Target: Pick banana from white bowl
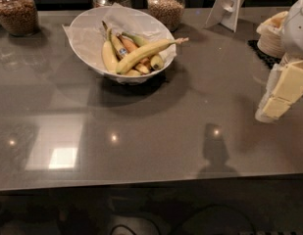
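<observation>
The white bowl (87,38) stands at the back left of the grey counter, lined with crinkled white paper. The banana (143,54), long and yellow-green, lies across the top of the other fruit, its pale stem pointing right over the rim. A shorter banana with a blue sticker (119,47) and a small orange-brown banana (130,44) lie under it. My gripper (278,99) hangs at the right edge of the view, far right of the bowl and well above the counter, holding nothing that I can see.
Three glass jars of grain stand along the back: one at the left (16,11), two behind the bowl (166,4). A white card stand (228,6) is at the back right. Stacked beige bowls (272,35) sit behind my gripper.
</observation>
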Controlling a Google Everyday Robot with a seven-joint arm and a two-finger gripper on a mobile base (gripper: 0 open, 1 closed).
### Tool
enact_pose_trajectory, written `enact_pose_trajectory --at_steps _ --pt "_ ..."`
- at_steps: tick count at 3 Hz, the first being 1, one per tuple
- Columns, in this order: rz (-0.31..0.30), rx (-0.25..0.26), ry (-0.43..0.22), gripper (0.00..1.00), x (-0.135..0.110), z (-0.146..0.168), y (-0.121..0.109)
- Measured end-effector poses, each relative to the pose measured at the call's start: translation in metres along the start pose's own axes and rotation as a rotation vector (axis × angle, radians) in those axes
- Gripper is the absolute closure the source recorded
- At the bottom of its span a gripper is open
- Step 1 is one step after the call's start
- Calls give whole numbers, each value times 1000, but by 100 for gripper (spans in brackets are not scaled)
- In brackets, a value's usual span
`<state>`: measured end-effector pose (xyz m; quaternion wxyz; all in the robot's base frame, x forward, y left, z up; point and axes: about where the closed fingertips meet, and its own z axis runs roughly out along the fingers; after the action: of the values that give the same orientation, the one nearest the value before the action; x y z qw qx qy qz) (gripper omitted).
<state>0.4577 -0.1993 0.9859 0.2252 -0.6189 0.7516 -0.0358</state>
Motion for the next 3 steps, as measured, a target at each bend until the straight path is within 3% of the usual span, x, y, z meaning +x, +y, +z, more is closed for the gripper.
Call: enact_pose_trajectory --at_steps 2,3 --pt "-209 132 -291 0 -96 23 -75" --pt "-315 146 -390 0 -153 39 -108"
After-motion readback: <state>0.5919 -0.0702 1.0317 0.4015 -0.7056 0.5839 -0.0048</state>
